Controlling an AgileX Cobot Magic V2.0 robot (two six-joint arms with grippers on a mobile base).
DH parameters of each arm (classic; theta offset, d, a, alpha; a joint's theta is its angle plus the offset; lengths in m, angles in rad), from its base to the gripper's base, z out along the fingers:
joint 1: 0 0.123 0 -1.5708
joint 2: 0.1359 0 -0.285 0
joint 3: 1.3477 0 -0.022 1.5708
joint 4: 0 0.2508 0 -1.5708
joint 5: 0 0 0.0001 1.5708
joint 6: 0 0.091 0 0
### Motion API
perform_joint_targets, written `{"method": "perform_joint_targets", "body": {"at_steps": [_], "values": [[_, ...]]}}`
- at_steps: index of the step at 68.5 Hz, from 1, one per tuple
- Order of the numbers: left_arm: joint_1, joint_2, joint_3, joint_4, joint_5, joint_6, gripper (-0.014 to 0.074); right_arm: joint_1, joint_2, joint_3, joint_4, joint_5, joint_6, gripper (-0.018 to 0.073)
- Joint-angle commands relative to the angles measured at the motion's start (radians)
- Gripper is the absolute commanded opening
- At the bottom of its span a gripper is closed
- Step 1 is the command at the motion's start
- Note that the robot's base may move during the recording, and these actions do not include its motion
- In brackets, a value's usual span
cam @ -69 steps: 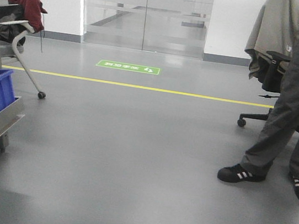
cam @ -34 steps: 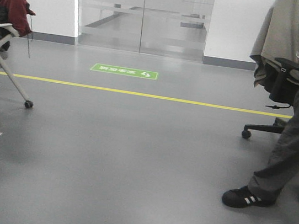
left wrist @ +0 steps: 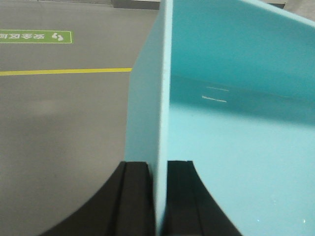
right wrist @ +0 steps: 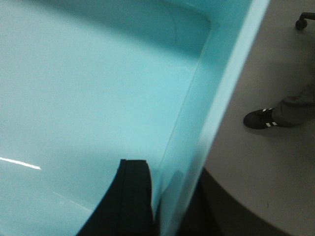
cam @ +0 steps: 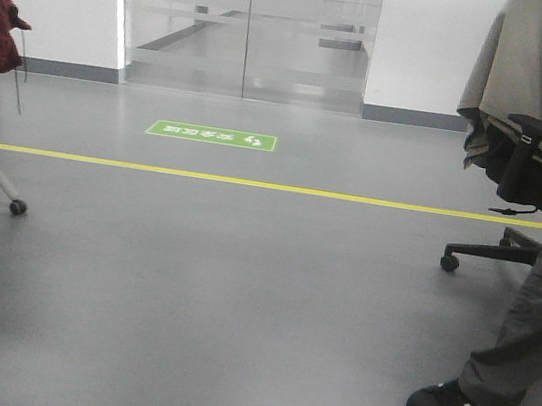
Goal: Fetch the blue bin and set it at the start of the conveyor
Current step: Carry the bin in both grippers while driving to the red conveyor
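Note:
The blue bin (left wrist: 236, 98) is a pale turquoise tub held up over the grey floor; it fills both wrist views and does not show in the front view. My left gripper (left wrist: 158, 164) is shut on its left wall, one black finger outside, one inside. My right gripper (right wrist: 165, 169) is shut on the blue bin (right wrist: 88, 88) at its right wall, with the inner finger plain and the outer one mostly hidden behind the wall. The bin's inside looks empty. The conveyor start is out of view.
A person's leg and black shoe (cam: 450, 402) stand close at the right, also seen as a shoe (right wrist: 260, 119). An office chair (cam: 523, 168) draped with a jacket is behind. A chair leg with a caster (cam: 17, 208) is left. A yellow line (cam: 253, 183) and green floor sign (cam: 212, 135) lie ahead.
The front view has swung to the right: the steel rack with the dark blue crate has slid off the left edge, and the chair and person at right loom larger.

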Motion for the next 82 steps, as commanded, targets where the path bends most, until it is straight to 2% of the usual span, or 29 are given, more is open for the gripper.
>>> {"method": "perform_joint_targets", "body": {"at_steps": [1, 82], "values": [[-0.001, -0.018, -0.013, -0.029, -0.078, -0.012, -0.0111, -0.001, -0.011, -0.010, -0.005, -0.028, -0.036, -0.0151], [-0.001, -0.018, -0.013, -0.029, -0.078, -0.012, -0.0111, -0.001, -0.011, -0.010, -0.005, -0.032, -0.036, -0.0151]]}}
